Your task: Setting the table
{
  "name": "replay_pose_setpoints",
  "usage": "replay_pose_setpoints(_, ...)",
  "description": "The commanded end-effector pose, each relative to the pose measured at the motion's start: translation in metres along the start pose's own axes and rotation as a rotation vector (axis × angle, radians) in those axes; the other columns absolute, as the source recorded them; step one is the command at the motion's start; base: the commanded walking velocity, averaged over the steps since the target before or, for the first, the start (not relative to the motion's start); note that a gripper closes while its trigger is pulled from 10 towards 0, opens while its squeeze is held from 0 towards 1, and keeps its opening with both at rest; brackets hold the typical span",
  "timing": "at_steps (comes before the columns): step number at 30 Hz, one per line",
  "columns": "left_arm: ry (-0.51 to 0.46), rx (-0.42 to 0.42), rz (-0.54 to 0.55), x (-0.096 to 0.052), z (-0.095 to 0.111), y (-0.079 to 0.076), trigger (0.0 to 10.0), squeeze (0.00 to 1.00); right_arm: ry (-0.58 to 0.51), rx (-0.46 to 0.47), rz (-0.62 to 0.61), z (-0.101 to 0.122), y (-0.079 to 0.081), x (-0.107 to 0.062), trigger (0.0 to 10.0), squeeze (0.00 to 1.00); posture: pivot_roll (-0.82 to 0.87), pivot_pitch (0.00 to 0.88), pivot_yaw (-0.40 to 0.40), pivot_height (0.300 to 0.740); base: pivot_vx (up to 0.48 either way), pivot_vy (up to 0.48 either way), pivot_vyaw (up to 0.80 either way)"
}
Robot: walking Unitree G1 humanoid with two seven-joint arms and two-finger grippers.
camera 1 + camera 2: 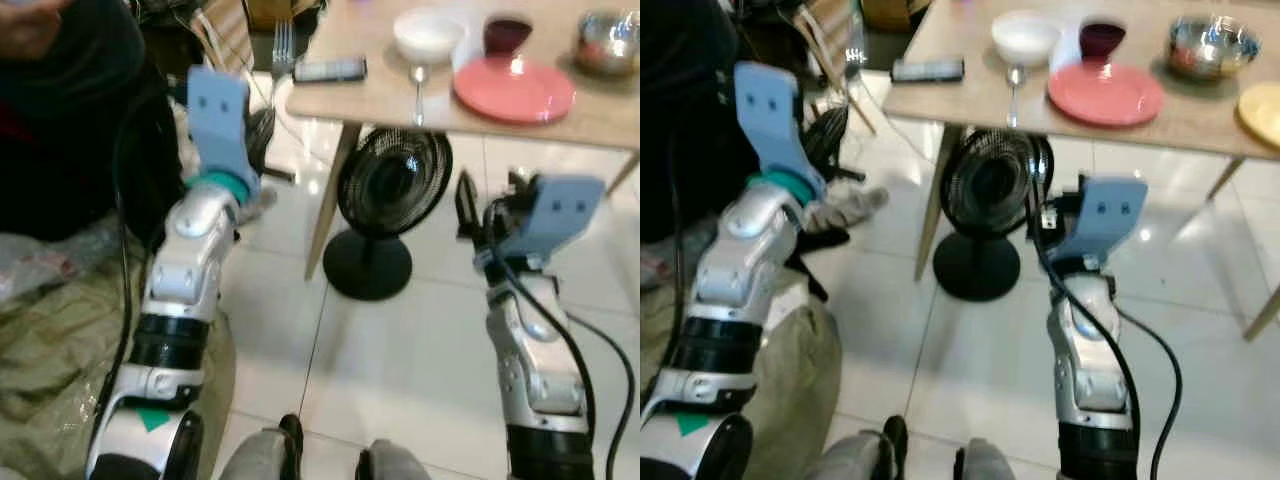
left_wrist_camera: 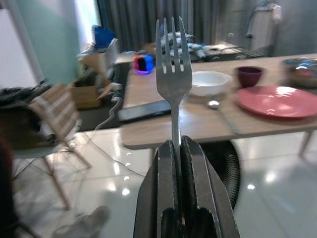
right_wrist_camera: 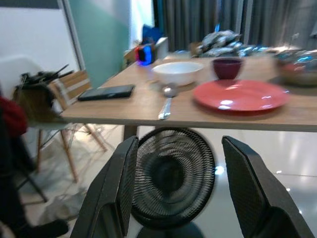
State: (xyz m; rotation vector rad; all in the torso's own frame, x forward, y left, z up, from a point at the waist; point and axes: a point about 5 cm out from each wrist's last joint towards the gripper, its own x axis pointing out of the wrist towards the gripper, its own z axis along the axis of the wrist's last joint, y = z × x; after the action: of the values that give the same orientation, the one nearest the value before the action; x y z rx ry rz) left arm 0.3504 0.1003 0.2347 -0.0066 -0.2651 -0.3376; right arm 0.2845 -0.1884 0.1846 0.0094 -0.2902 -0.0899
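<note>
Now | left tool (image 2: 177, 148) clamped on a silver four-tined fork (image 2: 173, 79), held upright short of the surface (image 1: 370, 95) edge | right tool (image 3: 178, 188) fingers apart, by the fan (image 1: 385, 190) under the surface | red plate (image 1: 514, 88), spoon (image 1: 418, 85), white bowl (image 1: 428, 35) on the surface

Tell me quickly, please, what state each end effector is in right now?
Left end effector: closed on a fork, held upright short of the table.
Right end effector: open, holding nothing, facing the fan.
</note>
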Motion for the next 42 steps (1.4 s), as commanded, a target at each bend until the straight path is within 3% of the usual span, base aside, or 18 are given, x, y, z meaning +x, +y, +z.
replay_pose_setpoints(1, 0.009, 0.012, -0.003, 0.0001, -0.0018, 0.0008, 10.0, 0.00, 0.002, 0.008, -0.013, -0.0012, -0.0010, -0.0017, 10.0, 0.00, -0.11, 0.000, 0.111, 0.740, -0.326, 0.000, 0.00)
replay_pose_setpoints(42, 0.015, 0.000, -0.017, 0.0028, -0.0045, -0.0047, 10.0, 0.00, 0.003, 0.001, -0.028, -0.0006, -0.0053, -0.0030, 10.0, 0.00, -0.13, 0.000, 0.113, 0.740, -0.328, 0.000, 0.00)
